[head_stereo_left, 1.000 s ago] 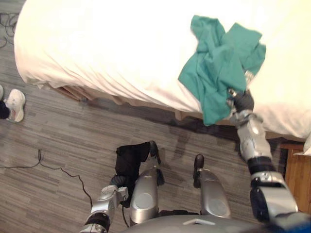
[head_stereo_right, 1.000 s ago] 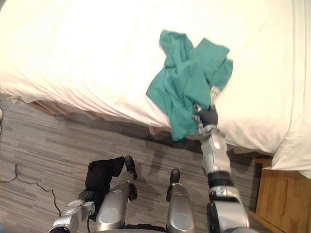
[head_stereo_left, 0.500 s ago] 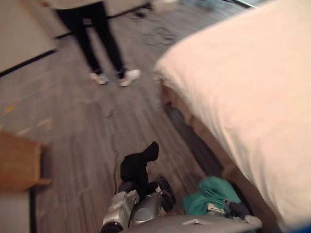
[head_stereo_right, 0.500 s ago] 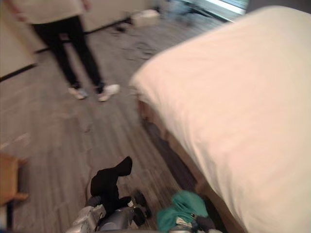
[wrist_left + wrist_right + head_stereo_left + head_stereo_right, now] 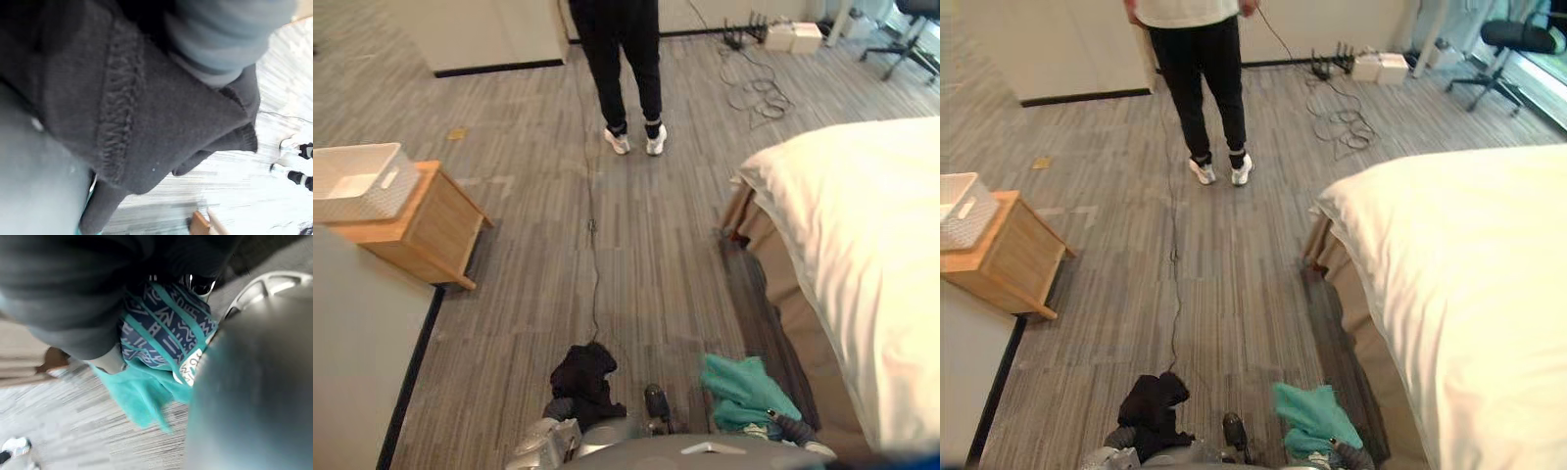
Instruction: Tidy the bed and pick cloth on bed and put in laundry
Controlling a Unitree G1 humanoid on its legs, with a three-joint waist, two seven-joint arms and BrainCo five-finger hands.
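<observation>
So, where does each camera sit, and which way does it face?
Left eye view: on the head, looking down and forward across the grey plank floor to a standing person; the black knitted cloth and crumpled teal cloth sit lowest.
Right eye view: beside it, same direction; both share the white bed and person.
Left wrist view: on that wrist, very close to the black cloth; left hand blurred.
Right wrist view: on that wrist; the right hand holds the teal cloth.

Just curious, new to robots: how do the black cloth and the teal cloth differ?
The black cloth is plain and dark; the teal cloth is bright, with a navy patterned part. The black cloth hangs at the robot's left, the teal cloth at its right, nearer the bed. Both are crumpled, low over the floor.
</observation>
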